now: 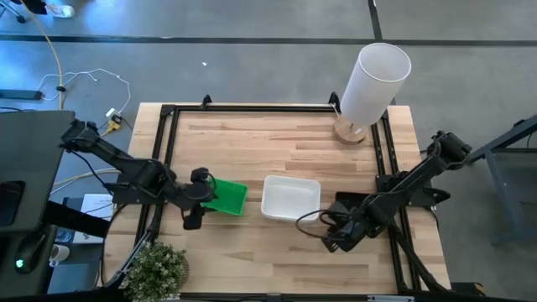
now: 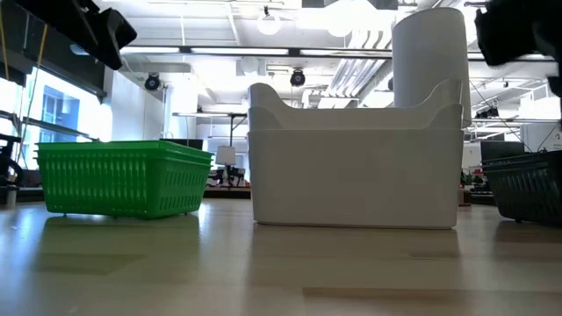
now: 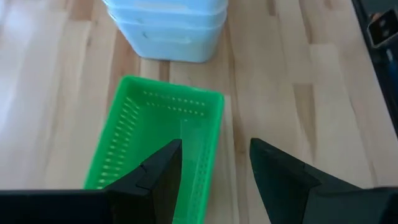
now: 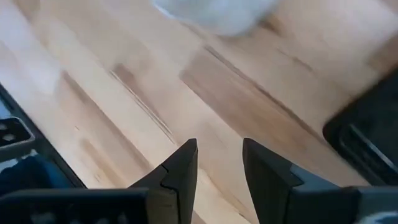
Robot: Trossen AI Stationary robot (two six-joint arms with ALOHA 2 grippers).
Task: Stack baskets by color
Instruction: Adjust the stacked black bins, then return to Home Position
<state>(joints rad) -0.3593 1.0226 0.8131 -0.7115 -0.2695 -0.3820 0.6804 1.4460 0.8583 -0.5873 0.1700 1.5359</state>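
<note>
A green basket [image 1: 226, 198] [image 3: 155, 143] stands on its base left of centre on the wooden table. My left gripper [image 1: 204, 198] [image 3: 214, 163] hovers open above its left end, slanting down; the basket's near long wall lies below the gap between the fingers, untouched. Nested white baskets [image 1: 290, 199] [image 2: 356, 162] stand at the centre. A black mesh basket [image 2: 527, 186] [image 4: 367, 140] stands to their right. My right gripper [image 1: 334, 242] [image 4: 219, 163] is open over bare wood near the black basket, with nothing between its fingers.
A tall white cylinder on a wooden base [image 1: 369, 84] stands at the far right. A potted plant [image 1: 158, 268] sits at the near left corner. A black frame rail [image 1: 252, 107] runs around the tabletop. Bare wood lies along the far half and the near middle.
</note>
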